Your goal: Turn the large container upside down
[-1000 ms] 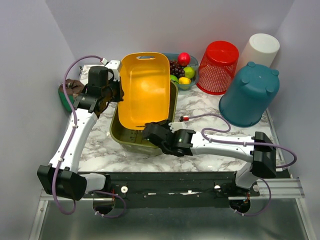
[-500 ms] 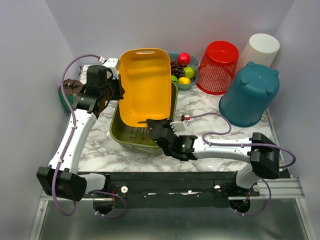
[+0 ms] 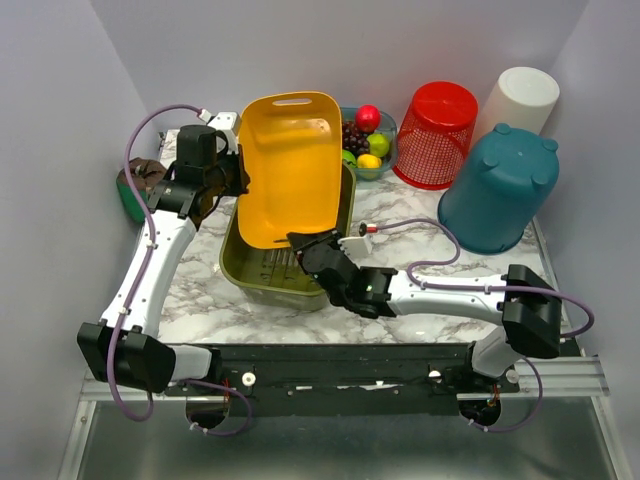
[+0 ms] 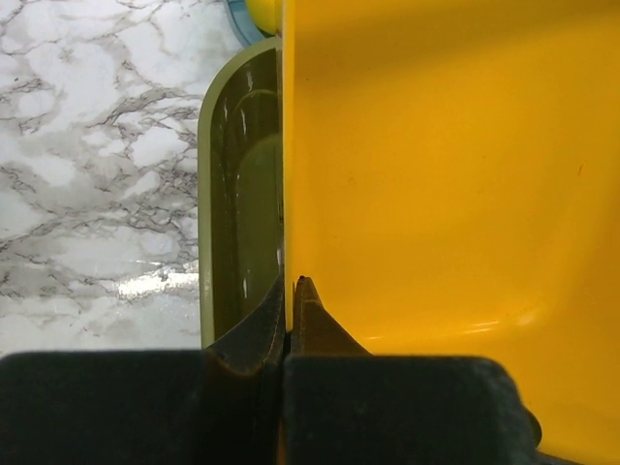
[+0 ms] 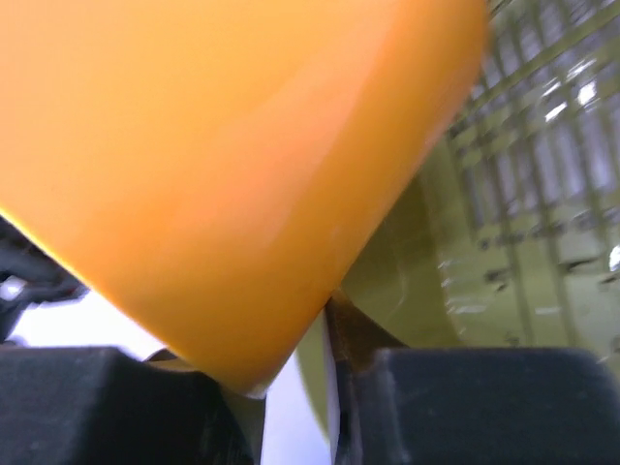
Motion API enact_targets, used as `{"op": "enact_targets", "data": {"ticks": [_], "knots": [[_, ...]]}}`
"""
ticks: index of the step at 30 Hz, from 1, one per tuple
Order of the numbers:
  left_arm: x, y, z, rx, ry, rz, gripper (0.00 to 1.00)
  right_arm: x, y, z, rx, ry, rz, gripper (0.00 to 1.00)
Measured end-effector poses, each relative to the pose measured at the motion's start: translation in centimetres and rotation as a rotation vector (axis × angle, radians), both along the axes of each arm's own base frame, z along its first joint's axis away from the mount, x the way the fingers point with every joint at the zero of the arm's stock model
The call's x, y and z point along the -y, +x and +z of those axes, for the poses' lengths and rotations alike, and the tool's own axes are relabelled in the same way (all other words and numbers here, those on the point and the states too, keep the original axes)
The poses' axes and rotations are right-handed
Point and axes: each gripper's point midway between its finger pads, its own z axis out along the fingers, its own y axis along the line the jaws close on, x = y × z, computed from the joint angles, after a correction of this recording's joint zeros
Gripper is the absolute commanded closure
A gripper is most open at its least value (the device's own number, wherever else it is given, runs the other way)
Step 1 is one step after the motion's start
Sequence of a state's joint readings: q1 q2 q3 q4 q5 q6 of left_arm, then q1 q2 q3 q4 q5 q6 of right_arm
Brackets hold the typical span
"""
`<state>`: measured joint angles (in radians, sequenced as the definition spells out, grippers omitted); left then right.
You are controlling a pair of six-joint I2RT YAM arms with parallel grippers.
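Left tool [image 4: 291, 286]: pinched nearly closed on the left rim of the yellow tub [image 3: 290, 165], one finger inside the wall and one outside; this side grip serves as a hinge for the roll.
Yellow tub: the task's thing; it stands tilted up over the green basket [image 3: 250, 275], hollow side facing the camera, near end low and far handle high; I judge it about halfway to upside down.
Green basket: sits on the worktop [image 3: 400, 215] right under the tub; its slatted floor shows below the tub's near end, and its rim could catch that end as the tub swings.
Right tool [image 3: 300, 243]: closed on the tub's near corner, the wall between its fingers in the wrist view; it carries the low end.
Room: the fruit bowl [image 3: 388, 160] is close behind; the red basket [image 3: 437, 120] and teal bucket [image 3: 497, 190] stand further right; bare worktop lies between tub and bucket.
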<state>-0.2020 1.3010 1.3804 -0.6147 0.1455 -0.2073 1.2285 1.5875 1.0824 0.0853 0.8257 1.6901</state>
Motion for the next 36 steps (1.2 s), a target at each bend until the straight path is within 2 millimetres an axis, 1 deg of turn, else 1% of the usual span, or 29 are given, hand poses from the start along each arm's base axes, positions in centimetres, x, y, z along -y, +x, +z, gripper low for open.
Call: {"op": "enact_targets", "data": {"ticks": [1, 2, 3, 4, 6, 8, 9, 10, 13, 14, 15, 16, 17, 18, 19, 20, 22, 23, 25, 26, 28, 32, 34, 35, 36], "knots": [[0.0, 0.0, -0.3, -0.008, 0.004, 0.002, 1.00, -0.1, 0.0, 0.1, 0.000, 0.005, 0.005, 0.78], [-0.1, 0.1, -0.5, -0.015, 0.007, 0.006, 1.00, -0.4, -0.1, 0.5, 0.009, 0.017, 0.018, 0.82], [-0.2, 0.2, -0.6, -0.017, 0.009, 0.009, 1.00, -0.6, -0.2, 0.5, 0.018, 0.006, 0.033, 0.83], [-0.3, 0.3, -0.6, -0.016, 0.010, 0.013, 1.00, -0.6, -0.3, 0.2, 0.023, -0.012, 0.048, 0.81], [-0.4, 0.3, -0.3, -0.009, 0.009, 0.017, 1.00, -0.7, -0.4, -0.3, 0.029, -0.024, 0.060, 0.80], [-0.4, 0.4, 0.0, 0.001, 0.008, 0.015, 1.00, -0.7, -0.3, -0.1, 0.036, -0.017, 0.061, 0.81], [-0.4, 0.5, 0.1, 0.004, 0.009, 0.015, 1.00, -0.7, -0.2, 0.0, 0.041, -0.017, 0.060, 0.93], [-0.4, 0.5, 0.3, 0.011, 0.012, 0.012, 1.00, -0.7, -0.1, 0.1, 0.045, -0.016, 0.061, 0.99], [-0.4, 0.6, 0.7, 0.026, 0.017, 0.006, 1.00, -0.7, 0.2, 0.3, 0.074, -0.043, 0.073, 1.00], [-0.4, 0.7, 0.7, 0.030, 0.019, 0.005, 0.91, -0.7, 0.3, 0.4, 0.087, -0.054, 0.078, 0.99], [-0.4, 0.7, 0.8, 0.035, 0.020, 0.004, 0.79, -0.8, 0.3, 0.5, 0.101, -0.071, 0.086, 1.00], [-0.4, 0.8, 1.0, 0.043, 0.022, 0.003, 0.69, -0.9, 0.4, 0.7, 0.119, -0.087, 0.093, 1.00], [-0.4, 0.9, 1.1, 0.048, 0.024, 0.002, 0.72, -1.0, 0.4, 0.8, 0.136, -0.101, 0.099, 1.00], [-0.5, 0.8, 1.2, 0.051, 0.023, 0.004, 0.71, -1.1, 0.5, 0.9, 0.153, -0.113, 0.102, 1.00], [-0.5, 0.7, 1.2, 0.052, 0.022, 0.002, 0.64, -1.0, 0.8, 1.1, 0.168, -0.120, 0.097, 0.99], [-0.5, 0.6, 1.4, 0.056, 0.025, 0.001, 0.52, -0.9, 1.1, 1.3, 0.178, -0.125, 0.092, 0.99], [-0.5, 0.4, 1.8, 0.068, 0.028, -0.005, 0.56, -0.6, 1.4, 1.5, 0.196, -0.127, 0.078, 0.99], [-0.4, 0.0, 1.9, 0.066, 0.025, -0.012, 0.53, -0.4, 1.6, 1.7, 0.206, -0.125, 0.067, 0.99], [-0.3, -0.5, 1.8, 0.057, 0.023, -0.020, 0.43, -0.1, 1.8, 1.8, 0.223, -0.127, 0.051, 0.99], [-0.2, -0.8, 1.8, 0.053, 0.021, -0.025, 0.42, 0.0, 1.8, 2.0, 0.234, -0.125, 0.041, 0.99], [0.1, -1.1, 1.8, 0.049, 0.018, -0.035, 0.44, 0.3, 2.1, 2.7, 0.261, -0.115, 0.020, 0.99], [0.1, -2.1, 2.1, 0.063, 0.010, -0.038, 0.27, 1.3, 2.3, 3.7, 0.296, -0.117, -0.019, 0.99], [0.0, -2.7, 2.4, 0.075, 0.002, -0.036, 0.18, 1.8, 2.4, 3.7, 0.303, -0.129, -0.039, 1.00], [0.0, -3.0, 2.6, 0.083, -0.003, -0.032, 0.11, 2.1, 2.5, 3.5, 0.302, -0.136, -0.047, 0.99], [-0.1, -3.5, 3.0, 0.098, -0.007, -0.030, 0.09, 2.4, 2.6, 3.3, 0.301, -0.142, -0.060, 1.00]]}}
